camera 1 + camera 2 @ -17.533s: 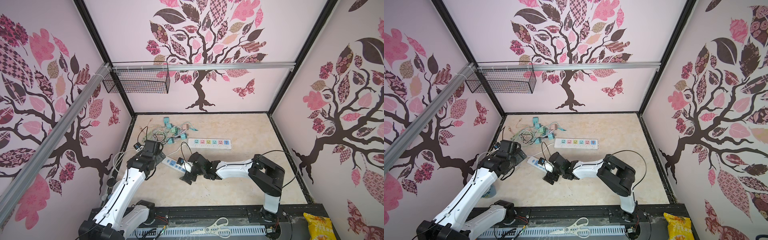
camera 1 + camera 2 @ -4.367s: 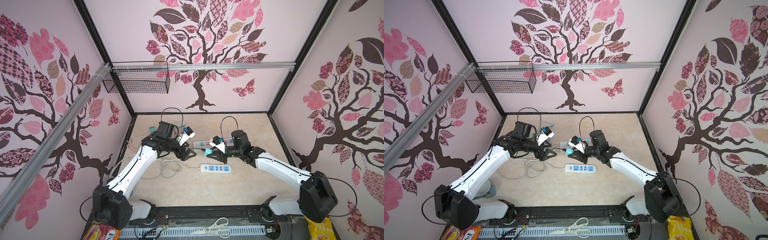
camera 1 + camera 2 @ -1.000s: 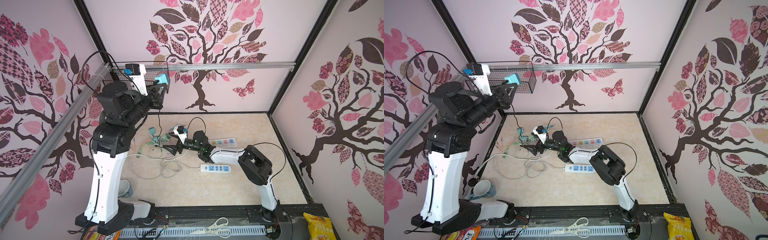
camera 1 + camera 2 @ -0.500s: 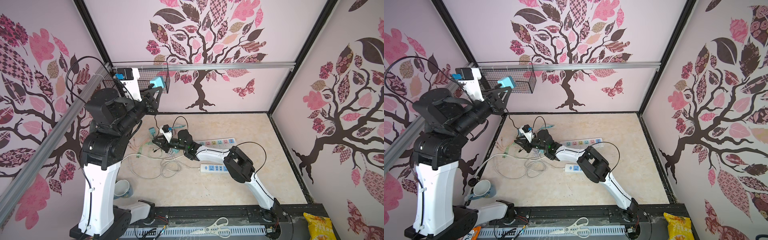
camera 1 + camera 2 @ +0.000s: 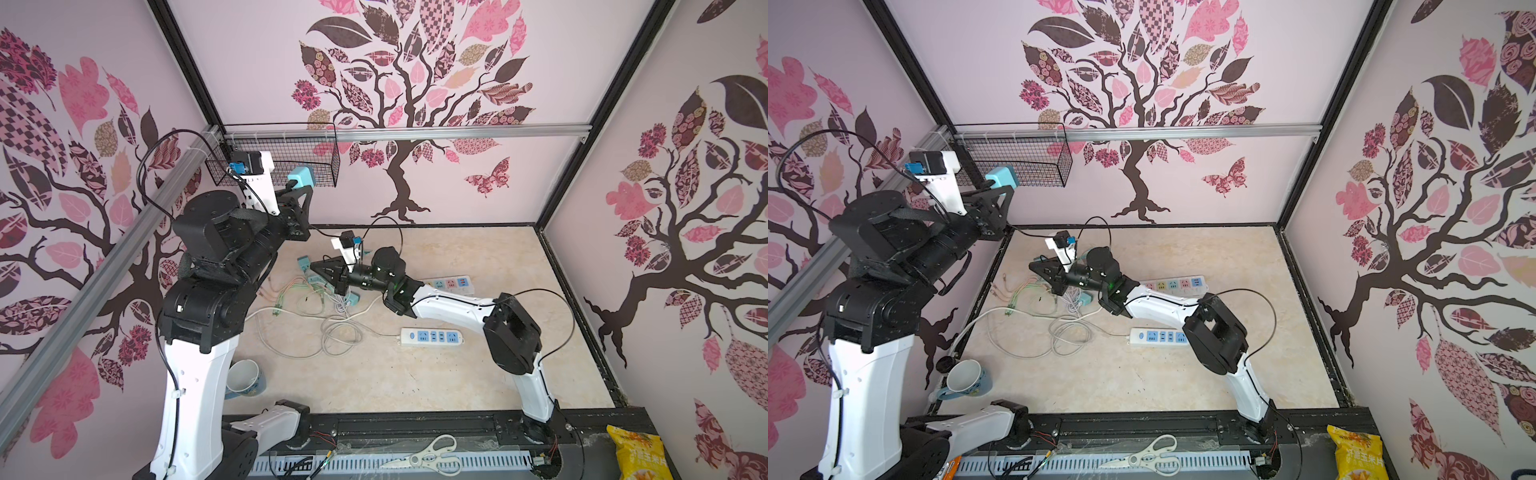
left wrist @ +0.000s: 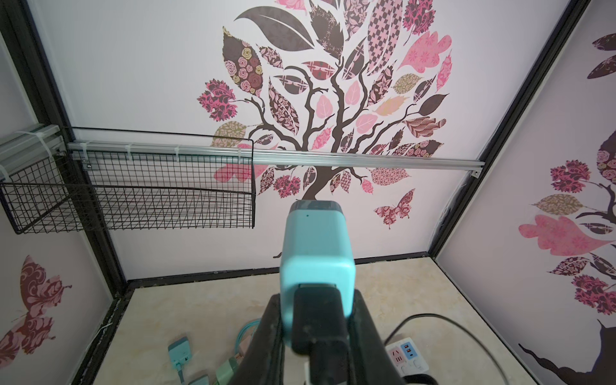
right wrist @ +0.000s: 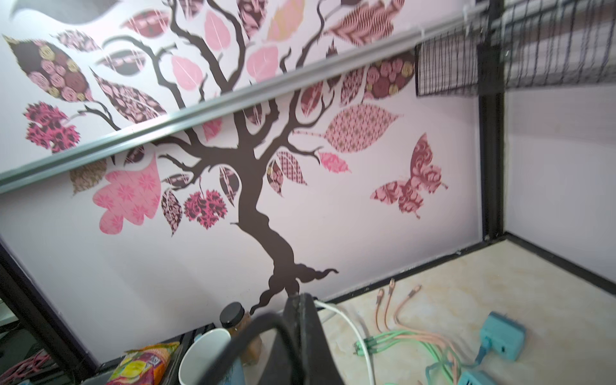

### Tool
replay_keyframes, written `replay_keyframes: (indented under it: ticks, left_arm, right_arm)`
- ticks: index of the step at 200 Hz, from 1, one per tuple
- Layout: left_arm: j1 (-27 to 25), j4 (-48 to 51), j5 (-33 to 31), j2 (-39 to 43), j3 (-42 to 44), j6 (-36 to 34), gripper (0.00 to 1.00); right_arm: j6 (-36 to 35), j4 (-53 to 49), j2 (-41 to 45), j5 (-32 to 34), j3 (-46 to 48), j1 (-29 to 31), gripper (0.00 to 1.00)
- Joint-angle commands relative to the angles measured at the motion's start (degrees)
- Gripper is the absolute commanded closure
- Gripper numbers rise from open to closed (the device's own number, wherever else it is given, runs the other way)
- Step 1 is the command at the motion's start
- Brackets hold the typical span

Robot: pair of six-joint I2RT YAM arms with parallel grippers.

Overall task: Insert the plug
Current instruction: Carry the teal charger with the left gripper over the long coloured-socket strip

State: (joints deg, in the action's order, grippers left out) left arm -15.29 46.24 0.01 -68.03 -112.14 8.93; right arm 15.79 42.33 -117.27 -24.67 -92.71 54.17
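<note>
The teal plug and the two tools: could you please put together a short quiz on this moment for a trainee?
1. True or false: the left tool holds the teal plug up in the air, well above the tabletop.
2. The right tool is: A) shut, raised above the cable tangle; B) open above the scissors; C) inside the mug.
3. Is the teal plug seated in the blue-socket power strip?
Key: 1 true; 2 A; 3 no.
</note>
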Motion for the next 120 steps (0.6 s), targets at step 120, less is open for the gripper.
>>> replay_keyframes:
  ticks: [120]
  left_arm:
    - [0.2, -4.1, 13.3, 0.1, 13.9, -3.0, 1.00]
  right_arm:
    - [-1.2, 1.9, 20.3, 4.1, 27.3, -12.9, 1.00]
